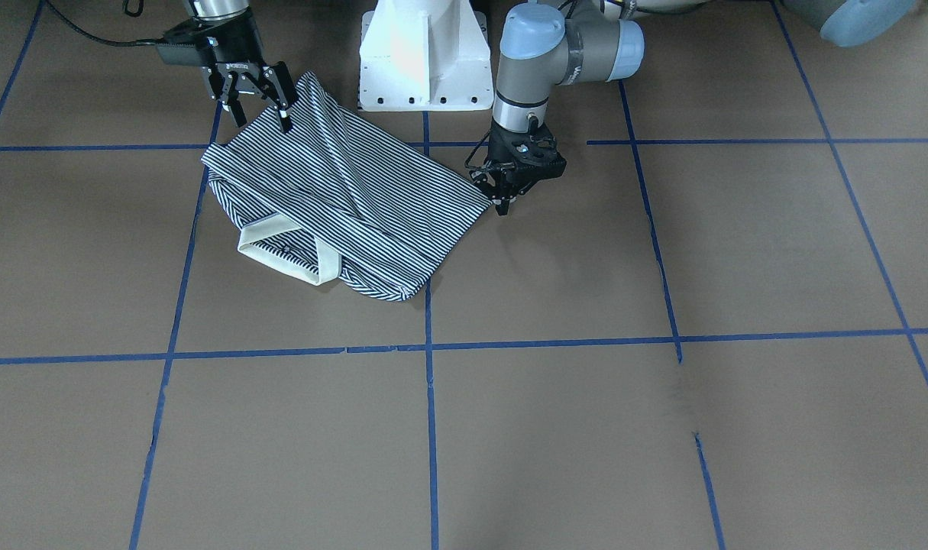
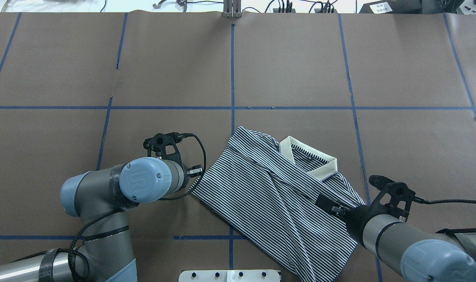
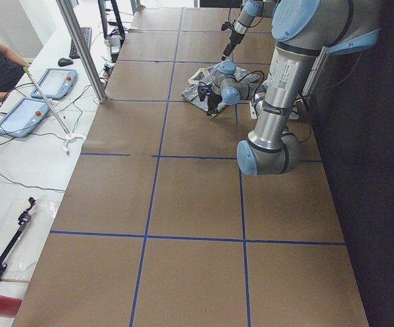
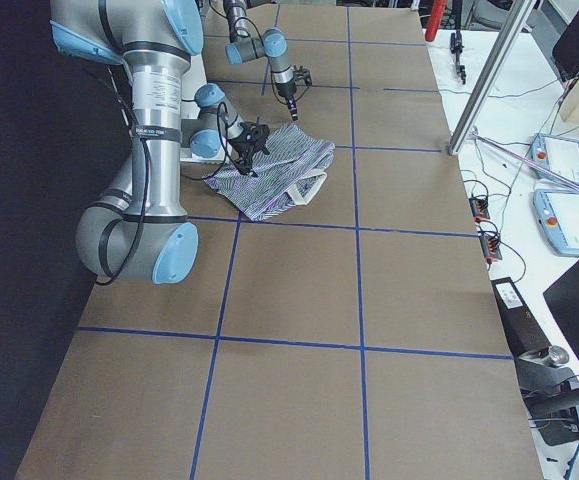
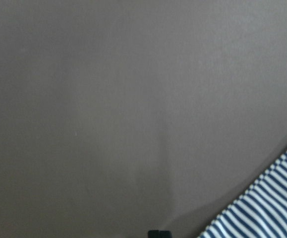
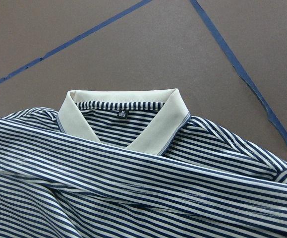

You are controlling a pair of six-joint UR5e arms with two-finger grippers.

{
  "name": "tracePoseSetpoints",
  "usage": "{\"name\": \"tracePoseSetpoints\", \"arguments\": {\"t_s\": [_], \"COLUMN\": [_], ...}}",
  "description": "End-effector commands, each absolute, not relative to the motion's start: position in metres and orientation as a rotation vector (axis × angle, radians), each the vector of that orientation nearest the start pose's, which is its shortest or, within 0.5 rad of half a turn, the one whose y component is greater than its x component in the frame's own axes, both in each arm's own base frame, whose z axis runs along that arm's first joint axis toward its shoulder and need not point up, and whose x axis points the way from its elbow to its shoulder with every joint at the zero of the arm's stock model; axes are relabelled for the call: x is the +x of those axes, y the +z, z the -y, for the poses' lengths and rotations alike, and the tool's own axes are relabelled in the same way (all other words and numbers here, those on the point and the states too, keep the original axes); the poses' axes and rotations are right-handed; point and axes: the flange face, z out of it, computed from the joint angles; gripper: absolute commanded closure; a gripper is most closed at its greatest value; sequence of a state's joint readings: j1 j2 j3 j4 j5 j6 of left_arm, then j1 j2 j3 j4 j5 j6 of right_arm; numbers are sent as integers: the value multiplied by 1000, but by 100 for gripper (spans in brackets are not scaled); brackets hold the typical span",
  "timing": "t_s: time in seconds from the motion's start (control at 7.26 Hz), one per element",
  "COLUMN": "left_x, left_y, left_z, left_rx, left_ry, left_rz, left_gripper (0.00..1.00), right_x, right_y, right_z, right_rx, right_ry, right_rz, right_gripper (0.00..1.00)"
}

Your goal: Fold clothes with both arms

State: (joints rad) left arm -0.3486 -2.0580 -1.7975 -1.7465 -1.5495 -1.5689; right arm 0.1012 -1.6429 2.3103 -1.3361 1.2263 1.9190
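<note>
Starting on the left: the left gripper (image 1: 502,205) is down at table height. Its fingers are drawn together to a point with nothing visibly between them, the tip just beside the shirt's left corner. Its wrist camera agrees, showing bare table and a wedge of stripes off to one side. My read is that it sits at that corner ready to take the edge for the next fold.

Centre now, and there's the polo shirt (image 2: 261,188), lying on the brown table (image 2: 300,58) on the near side, close to the white pedestal (image 1: 421,53). Its lower half looks already folded up over the body. It lies on a diagonal, collar (image 6: 163,124) towards the far right and what looks like a folded edge nearest the robot.

Over to the right, the right gripper (image 1: 261,111) hangs over the shirt's near-right end. Its fingers are spread apart, both tips well above the cloth. It is probably lining up a grasp, so both arms can make the next fold.
</note>
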Motion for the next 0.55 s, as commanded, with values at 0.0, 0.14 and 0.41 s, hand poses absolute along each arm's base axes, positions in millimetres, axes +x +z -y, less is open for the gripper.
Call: {"name": "tracePoseSetpoints", "arguments": {"t_s": [0.0, 0.14, 0.41], "left_x": [548, 550, 561], "left_y": [258, 257, 259], "left_z": [347, 344, 330], "left_rx": [183, 178, 157], "left_ry": [-325, -325, -316], "left_rz": [-889, -892, -891], "left_gripper": [65, 50, 48], "right_x": [-395, -394, -395], "right_y": [320, 320, 320], "right_z": [208, 209, 209], "right_rx": [210, 211, 211], "right_ry": [571, 573, 573], "right_rz": [948, 948, 946], "right_gripper": [0, 0, 0]}}
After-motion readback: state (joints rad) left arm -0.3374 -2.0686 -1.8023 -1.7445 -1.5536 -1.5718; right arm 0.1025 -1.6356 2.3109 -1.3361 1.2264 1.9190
